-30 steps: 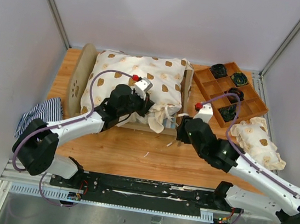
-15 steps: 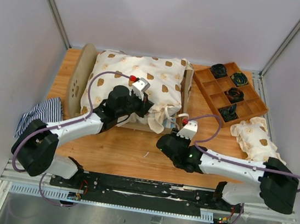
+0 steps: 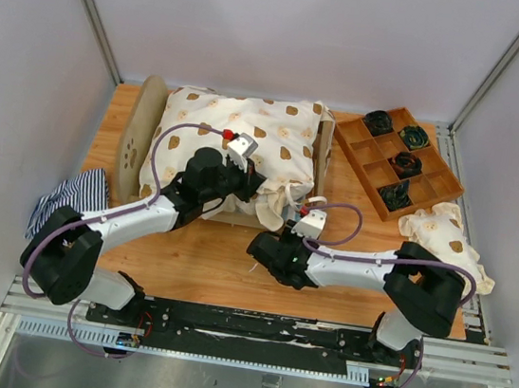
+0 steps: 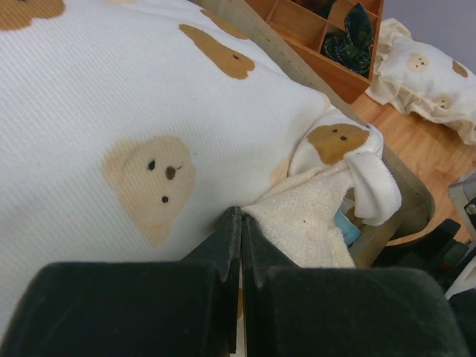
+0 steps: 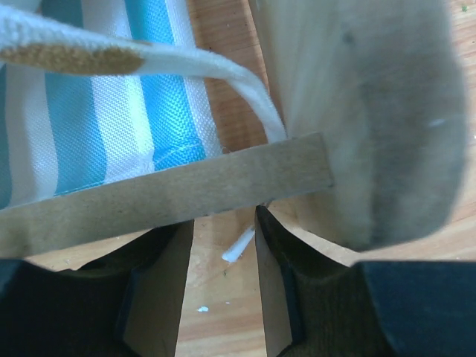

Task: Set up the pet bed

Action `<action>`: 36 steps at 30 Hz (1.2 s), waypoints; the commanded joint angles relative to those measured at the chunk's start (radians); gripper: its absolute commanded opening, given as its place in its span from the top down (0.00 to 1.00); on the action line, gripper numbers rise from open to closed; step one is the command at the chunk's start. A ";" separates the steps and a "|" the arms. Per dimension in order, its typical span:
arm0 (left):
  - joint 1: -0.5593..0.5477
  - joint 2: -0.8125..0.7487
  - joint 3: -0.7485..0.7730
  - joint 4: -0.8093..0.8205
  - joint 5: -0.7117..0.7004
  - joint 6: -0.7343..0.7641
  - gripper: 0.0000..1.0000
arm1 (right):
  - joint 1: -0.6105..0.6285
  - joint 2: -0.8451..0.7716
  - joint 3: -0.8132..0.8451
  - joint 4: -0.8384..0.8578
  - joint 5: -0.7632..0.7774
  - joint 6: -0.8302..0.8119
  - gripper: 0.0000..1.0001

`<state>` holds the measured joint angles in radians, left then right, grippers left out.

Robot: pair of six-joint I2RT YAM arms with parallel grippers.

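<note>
Step in hand, as I judge it: dressing the pet bed (image 3: pixel 139 136), at 11 o'clock on the bench (image 3: pixel 194 254), with the blanket (image 3: pixel 240 123) over it. Left hand (image 4: pixel 239 217) is pressed together at the blanket's near corner. Right hand (image 5: pixel 223 232) is spread under the frame rail (image 5: pixel 186 190). Next move probably calls for steadying the frame and tucking that corner. The loose hem crowds the right hand. Pillow (image 3: pixel 450 244) lies at 3 o'clock and the tray (image 3: pixel 429 195) at 1 o'clock, both apart.

My worktop (image 3: pixel 202 268) is a warm, orange-toned wooden board. Behind it stands a plain, pale grey-lilac back wall (image 3: pixel 301 27), and matching side walls (image 3: pixel 13 104) close it in on the left and right. Slim aluminium posts (image 3: pixel 90 9) rise at its two far corners. A black mounting rail (image 3: pixel 252 325) runs along its near edge, with a dull metal sheet (image 3: pixel 168 383) below. The light is soft and even.
</note>
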<state>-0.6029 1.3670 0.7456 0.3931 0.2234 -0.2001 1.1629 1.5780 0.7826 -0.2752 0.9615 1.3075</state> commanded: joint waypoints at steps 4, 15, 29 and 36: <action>0.019 0.021 -0.008 0.054 0.008 -0.018 1.00 | 0.006 0.117 0.074 -0.145 0.091 0.145 0.61; 0.026 0.026 -0.007 0.059 0.009 -0.022 1.00 | -0.006 0.194 0.139 -0.294 0.069 0.203 0.59; 0.032 0.004 -0.031 0.058 0.009 -0.020 1.00 | 0.007 0.172 0.146 -0.334 0.069 0.187 0.59; 0.032 0.001 -0.034 0.059 0.008 -0.025 1.00 | 0.006 0.248 0.148 -0.336 0.069 0.226 0.60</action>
<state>-0.5846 1.3880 0.7216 0.4252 0.2329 -0.2199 1.1633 1.7672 0.9150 -0.5518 0.9970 1.4982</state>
